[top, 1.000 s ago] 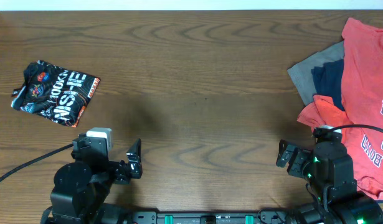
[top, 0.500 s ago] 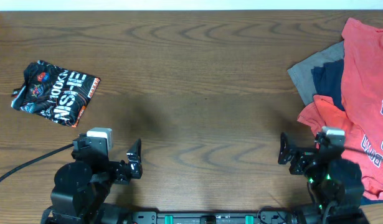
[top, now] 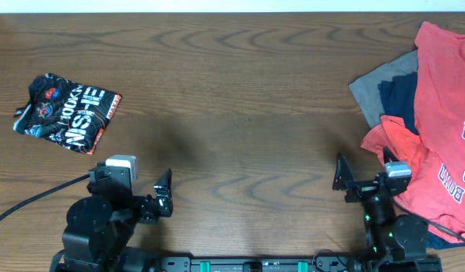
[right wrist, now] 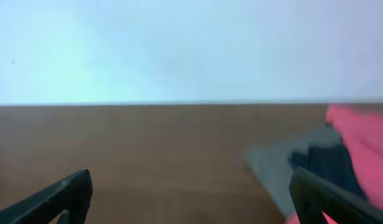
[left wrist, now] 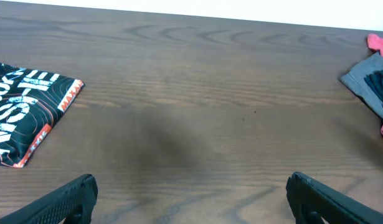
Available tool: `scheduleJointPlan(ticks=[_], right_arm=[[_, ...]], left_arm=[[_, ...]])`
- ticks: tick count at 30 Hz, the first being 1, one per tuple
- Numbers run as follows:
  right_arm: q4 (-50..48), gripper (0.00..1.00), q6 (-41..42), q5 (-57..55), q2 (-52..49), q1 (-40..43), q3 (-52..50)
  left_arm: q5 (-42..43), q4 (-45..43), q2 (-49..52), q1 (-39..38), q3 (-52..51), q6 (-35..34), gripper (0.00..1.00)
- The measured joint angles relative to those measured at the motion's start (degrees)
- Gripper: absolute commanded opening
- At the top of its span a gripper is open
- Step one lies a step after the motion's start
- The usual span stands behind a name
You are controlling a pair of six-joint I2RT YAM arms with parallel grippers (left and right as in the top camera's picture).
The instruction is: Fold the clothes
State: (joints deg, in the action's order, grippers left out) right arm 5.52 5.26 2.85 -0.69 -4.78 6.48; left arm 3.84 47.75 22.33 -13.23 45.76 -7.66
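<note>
Two sets of jaws gaping, both empty.
Overhead: folded jersey [top: 66, 112] lies left on the bench [top: 240, 98], red-grey-navy pile [top: 436, 98] at right edge. Left wrist: left jaws wide apart, jersey beyond. Right wrist: right jaws wide apart, pile blurred ahead-right.

The folded black jersey [top: 67, 113] carries big white block letters running sideways across its top face; the fold cuts them off, and I cannot make a whole word of them. In the left wrist view an orange strip [left wrist: 71, 98] along the jersey's edge bears small white capitals that look like "MAXX", the rest unclear. Its round badges [top: 49, 102] are too small to read. The red T-shirt [top: 444, 98] shows arched lettering [top: 453, 177], cut by the frame and not legible.
</note>
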Motion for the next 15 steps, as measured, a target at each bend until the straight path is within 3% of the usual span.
scheduleJointPlan(ticks=[4,15], right_arm=[[-7.63,0.99,-2.6,0.15,0.07,0.0,-4.61],[-1.75,0.99,-4.7,0.17,0.0,0.0,-6.1]], left_arm=[[0.0,0.0,0.0,0.0,0.0,0.0,0.98],[0.0,0.0,0.0,0.0,0.0,0.0,0.98]])
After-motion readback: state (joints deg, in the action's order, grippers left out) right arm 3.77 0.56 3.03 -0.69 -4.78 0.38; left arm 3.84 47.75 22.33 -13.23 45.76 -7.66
